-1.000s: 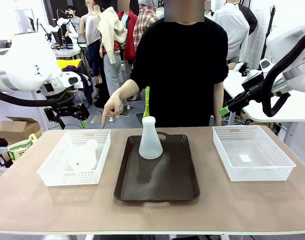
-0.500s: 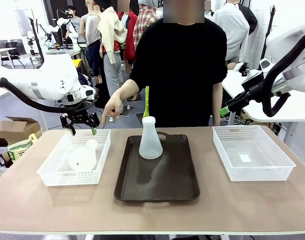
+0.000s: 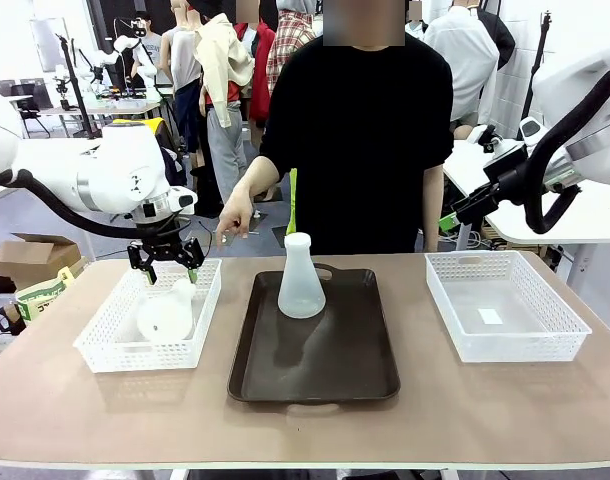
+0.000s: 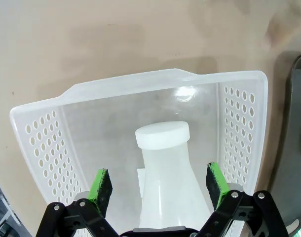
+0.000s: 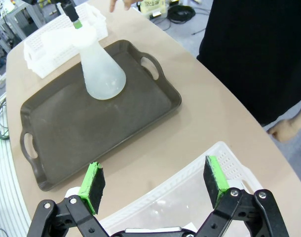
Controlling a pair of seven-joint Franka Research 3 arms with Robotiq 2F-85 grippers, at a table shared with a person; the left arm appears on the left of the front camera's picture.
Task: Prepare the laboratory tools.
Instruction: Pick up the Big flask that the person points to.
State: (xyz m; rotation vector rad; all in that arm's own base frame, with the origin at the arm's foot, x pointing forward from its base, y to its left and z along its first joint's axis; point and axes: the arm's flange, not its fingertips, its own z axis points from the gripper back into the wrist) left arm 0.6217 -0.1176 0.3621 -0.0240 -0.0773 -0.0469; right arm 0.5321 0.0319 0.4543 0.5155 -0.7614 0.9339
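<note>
One frosted-white flask (image 3: 167,313) lies on its side in the left mesh basket (image 3: 98,350), its capped neck pointing to the far right. My left gripper (image 3: 165,262) hangs open just above that neck. In the left wrist view the flask (image 4: 168,173) sits between and below the spread green pads (image 4: 101,185) of the left gripper (image 4: 158,182). The second flask (image 3: 301,278) stands upright at the far end of the dark brown tray (image 3: 315,375). My right gripper (image 5: 153,177) is open and empty, high above the right basket (image 5: 190,192), far from the upright flask (image 5: 102,69).
A person in black stands at the far side, one hand (image 3: 233,218) held above the table's far edge near the left basket. The right basket (image 3: 570,335) holds only a small white label. The tray (image 5: 66,128) has handles at both ends.
My left arm swung right and down, bringing its open gripper over the flask in the left basket. The person's hand drew back and up a little. The right arm stayed still.
</note>
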